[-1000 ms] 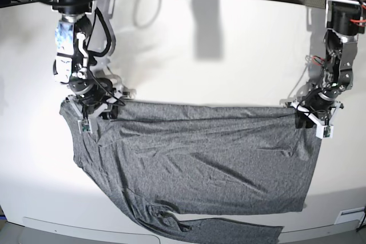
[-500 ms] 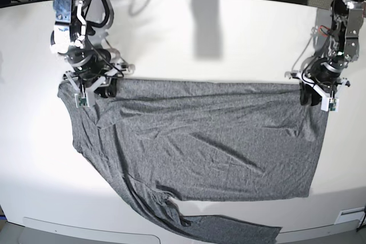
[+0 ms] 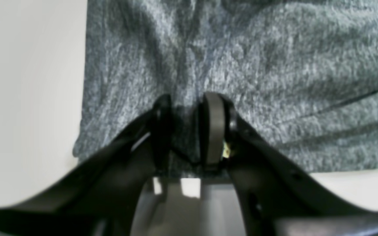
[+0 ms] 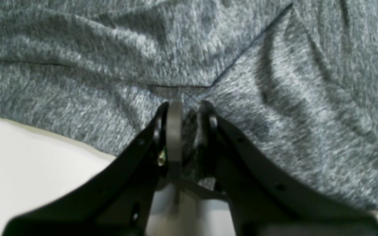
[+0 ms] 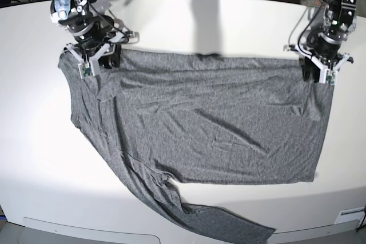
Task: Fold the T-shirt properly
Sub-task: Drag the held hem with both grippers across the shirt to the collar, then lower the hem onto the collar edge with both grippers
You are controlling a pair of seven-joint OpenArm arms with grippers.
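1. Base view: a white table (image 5: 189, 21) fills the frame, with dark cables and equipment along its far edge. The T-shirt (image 5: 200, 130), heather-grey with long sleeves, lies spread across the table's middle, its top edge pulled fairly straight. One sleeve trails from the shirt's lower left down toward the table's near edge. The right gripper (image 5: 96, 56) sits at the shirt's upper left corner, the left gripper (image 5: 318, 71) at its upper right corner; both reach down onto the cloth edge.

2. Left wrist view: the left gripper (image 3: 185, 108) has its black jaws drawn close with a fold of the T-shirt (image 3: 274, 65) pinched between them. The grip is near the shirt's corner, with bare table (image 3: 28, 82) to the shirt's left and below its edge. Soft wrinkles run out from the pinch.

3. Right wrist view: the right gripper (image 4: 186, 113) likewise has its jaws nearly together, clamped on a bunch of the T-shirt (image 4: 110, 49). A seam line runs diagonally up from the pinch point. White table (image 4: 28, 164) shows below the shirt's edge, left of the jaws.
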